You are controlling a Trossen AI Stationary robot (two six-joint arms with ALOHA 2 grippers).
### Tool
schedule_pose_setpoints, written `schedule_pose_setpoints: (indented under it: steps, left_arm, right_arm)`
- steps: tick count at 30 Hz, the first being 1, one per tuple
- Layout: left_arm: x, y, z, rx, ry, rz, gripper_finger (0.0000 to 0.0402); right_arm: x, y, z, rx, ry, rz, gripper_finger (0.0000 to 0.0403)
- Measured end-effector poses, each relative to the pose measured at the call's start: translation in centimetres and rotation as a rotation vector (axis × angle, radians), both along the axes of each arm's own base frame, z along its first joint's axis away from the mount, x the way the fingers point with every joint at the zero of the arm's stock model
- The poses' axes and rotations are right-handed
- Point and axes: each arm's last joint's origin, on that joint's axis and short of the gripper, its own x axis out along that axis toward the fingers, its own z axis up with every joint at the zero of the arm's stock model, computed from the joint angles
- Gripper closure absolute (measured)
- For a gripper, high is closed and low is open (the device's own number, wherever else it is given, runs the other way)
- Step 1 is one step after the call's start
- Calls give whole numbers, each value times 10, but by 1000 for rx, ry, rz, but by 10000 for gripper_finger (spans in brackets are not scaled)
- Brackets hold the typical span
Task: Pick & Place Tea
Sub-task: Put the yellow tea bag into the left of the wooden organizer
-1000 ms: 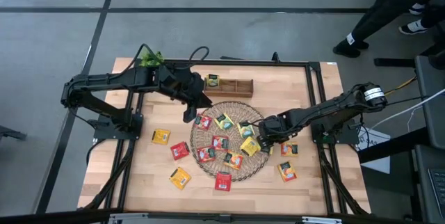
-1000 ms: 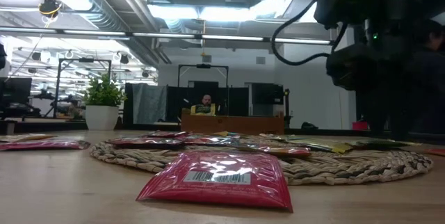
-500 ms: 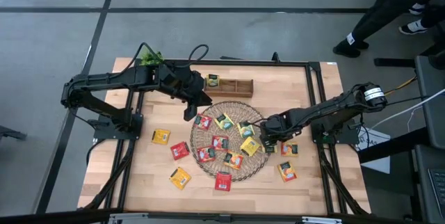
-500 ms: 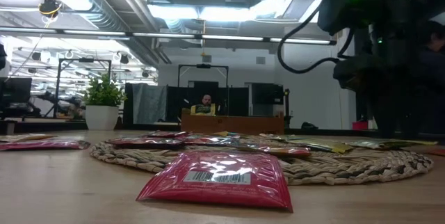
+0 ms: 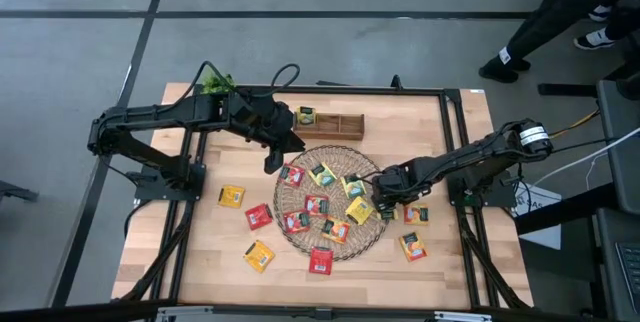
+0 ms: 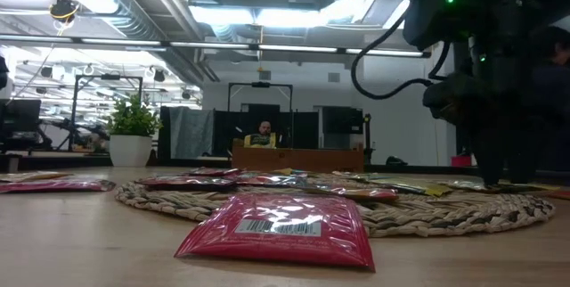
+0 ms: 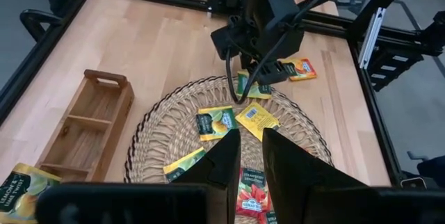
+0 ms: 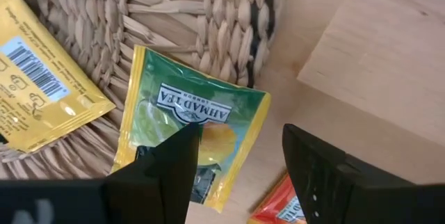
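Observation:
Several red, yellow and orange tea sachets lie flat on a round wicker mat (image 5: 340,152) and on the table around it, one red one (image 6: 280,229) close to the near edge. A green-and-yellow sachet (image 8: 208,113) lies half on the mat's right rim and half on the table. My right gripper (image 8: 240,140) points down over it, open; one finger is over the sachet and the other over bare wood. My left gripper (image 7: 250,140) hangs high above the mat's far left edge (image 5: 270,165). Its fingers show a narrow gap with nothing between them. My right gripper stands low over the green-and-yellow sachet's table-side half (image 8: 229,123), fingers pointing down. I cannot tell whether a fingertip touches it. The sachet lies flat, part on the wicker rim and part on the table.
A wooden compartment box (image 5: 335,125) stands at the far side behind the mat, with a yellow sachet (image 5: 305,115) at its left end. A small green plant (image 5: 213,84) is at the far left corner. Black frame rails border the table. A person's legs (image 5: 540,22) are beyond the far right.

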Motion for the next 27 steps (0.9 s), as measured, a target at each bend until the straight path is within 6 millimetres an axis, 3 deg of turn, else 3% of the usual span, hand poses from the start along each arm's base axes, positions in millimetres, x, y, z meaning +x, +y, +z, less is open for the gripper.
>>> schedule_pose_setpoints:
  steps: [7,16,27]
  left_arm:
    - [0,0,0,1,-4,0,343]
    - [0,0,0,1,-4,0,343]
    - [0,0,0,7,-5,-3,343]
  right_arm:
    - [0,0,0,-4,-1,0,216]
    - [-1,-1,0,-19,3,4,388]
    - [-1,-1,0,-17,2,20,399]
